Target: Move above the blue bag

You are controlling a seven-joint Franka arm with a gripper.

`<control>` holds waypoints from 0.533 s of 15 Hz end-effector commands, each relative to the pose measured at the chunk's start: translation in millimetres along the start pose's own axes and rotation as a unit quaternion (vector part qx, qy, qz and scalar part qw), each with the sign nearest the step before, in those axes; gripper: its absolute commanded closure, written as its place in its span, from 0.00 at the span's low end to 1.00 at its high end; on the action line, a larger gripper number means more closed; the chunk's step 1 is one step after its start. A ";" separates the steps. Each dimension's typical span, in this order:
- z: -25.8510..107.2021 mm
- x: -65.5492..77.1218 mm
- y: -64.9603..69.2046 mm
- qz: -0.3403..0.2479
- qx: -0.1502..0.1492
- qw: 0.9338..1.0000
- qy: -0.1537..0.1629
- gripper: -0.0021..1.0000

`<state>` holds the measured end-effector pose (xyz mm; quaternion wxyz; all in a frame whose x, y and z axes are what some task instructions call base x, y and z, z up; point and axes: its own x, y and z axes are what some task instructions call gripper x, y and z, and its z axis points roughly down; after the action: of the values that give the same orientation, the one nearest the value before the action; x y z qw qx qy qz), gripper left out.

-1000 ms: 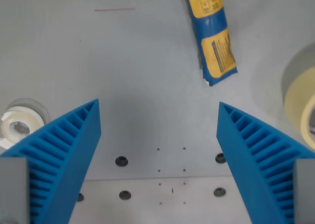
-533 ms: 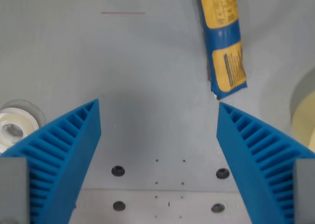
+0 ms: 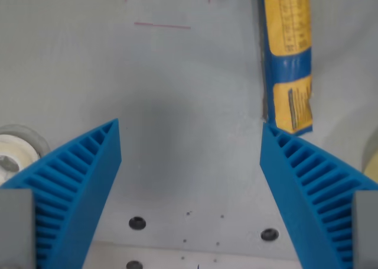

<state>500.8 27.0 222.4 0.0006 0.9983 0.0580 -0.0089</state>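
Below, a grey table fills the wrist view. Its largest item, the blue bag with yellow labels, lies lengthwise at upper right, just beyond one blue fingertip. The gripper is spread wide and holds nothing. A small tape roll sits at left. The approach looks underway; centring needs a shift toward the wrist view's right and up.

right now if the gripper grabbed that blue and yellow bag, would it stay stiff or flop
The blue bag looks like thin, glossy film, so it would probably sag at its ends and could feel slippery. It looks rounded and long, so rolling seems possible. The open gripper isn't touching it.
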 end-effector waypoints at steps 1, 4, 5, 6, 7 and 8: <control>9.4 -3.9 -4.1 -0.065 0.011 0.996 0.054 0.00; 18.3 -1.6 -7.3 -0.078 0.010 0.995 0.053 0.00; 21.3 -0.7 -8.3 -0.080 0.010 0.995 0.053 0.00; 24.2 0.1 -9.2 -0.084 0.010 0.995 0.052 0.00; 27.1 1.0 -10.1 -0.088 0.009 0.995 0.053 0.00; 29.9 1.8 -11.0 -0.090 0.009 0.995 0.051 0.00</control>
<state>503.7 36.9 195.6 -0.0017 0.9952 0.0976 -0.0053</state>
